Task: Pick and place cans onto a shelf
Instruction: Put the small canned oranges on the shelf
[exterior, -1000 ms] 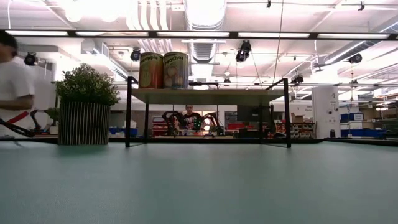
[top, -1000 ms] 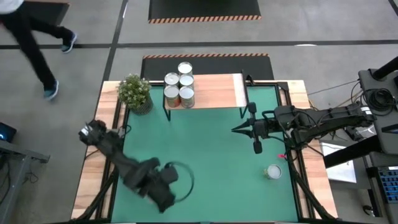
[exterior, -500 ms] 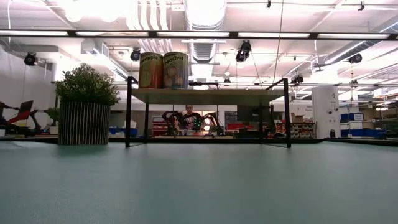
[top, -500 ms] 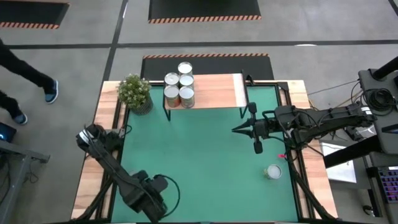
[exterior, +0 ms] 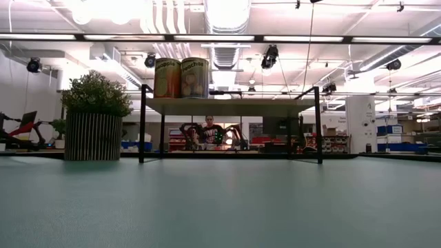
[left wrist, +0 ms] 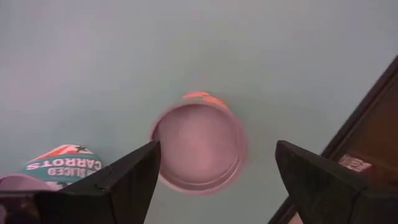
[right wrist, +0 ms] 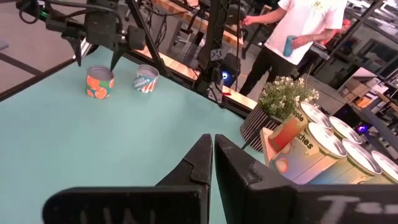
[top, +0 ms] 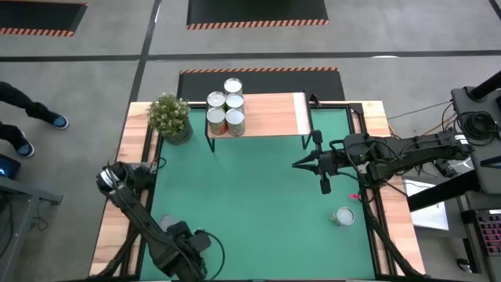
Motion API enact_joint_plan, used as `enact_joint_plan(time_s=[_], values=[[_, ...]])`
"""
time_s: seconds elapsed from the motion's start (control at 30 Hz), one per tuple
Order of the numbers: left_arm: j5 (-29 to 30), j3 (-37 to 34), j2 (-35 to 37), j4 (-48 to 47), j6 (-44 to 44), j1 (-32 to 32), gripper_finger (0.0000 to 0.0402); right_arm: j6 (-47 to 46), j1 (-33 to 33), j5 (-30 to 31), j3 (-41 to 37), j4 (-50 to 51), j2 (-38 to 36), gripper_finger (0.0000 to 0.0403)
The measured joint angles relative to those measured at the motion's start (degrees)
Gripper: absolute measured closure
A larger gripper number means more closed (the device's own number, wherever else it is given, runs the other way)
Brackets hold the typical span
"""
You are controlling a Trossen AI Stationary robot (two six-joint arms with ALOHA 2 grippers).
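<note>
The left gripper (left wrist: 214, 171) is hanging over the near left corner of the green tabletop (top: 266, 188), jaws standing apart, one orange-labelled can (left wrist: 199, 146) sitting upright below and between them, untouched. A carrots can (left wrist: 59, 163) is standing just beside it. The right gripper (top: 301, 163) is waiting, jaws together, near the shelf (top: 270, 113), where five cans (top: 225, 108) are standing.

I see five cans (top: 225, 108) upright, clustered on the light-wood shelf's (top: 270, 114) left end; another can (top: 343, 216) stands on the green table, near right.
</note>
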State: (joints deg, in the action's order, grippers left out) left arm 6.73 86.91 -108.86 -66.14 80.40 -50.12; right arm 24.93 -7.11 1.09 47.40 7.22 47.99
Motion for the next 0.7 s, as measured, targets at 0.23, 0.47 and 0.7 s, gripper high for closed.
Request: enact_joint_plan(time_s=[0.23,0.47,0.7], values=[[0.05,0.11,-2.66,1.18,0.04,-0.74,0.0103,0.01,0.0,0.0,0.0,-0.02,0.0,0.0394],[-0.35,0.13,-2.66,-0.03,0.1,-0.99,0.0103,0.09,0.0,0.02,0.0,-0.04,0.0,0.0394],[-1.89,0.15,-2.66,-0.17,-0.63,-0.95,0.0102,0.13,0.0,0.02,0.0,-0.05,0.0,0.0394]])
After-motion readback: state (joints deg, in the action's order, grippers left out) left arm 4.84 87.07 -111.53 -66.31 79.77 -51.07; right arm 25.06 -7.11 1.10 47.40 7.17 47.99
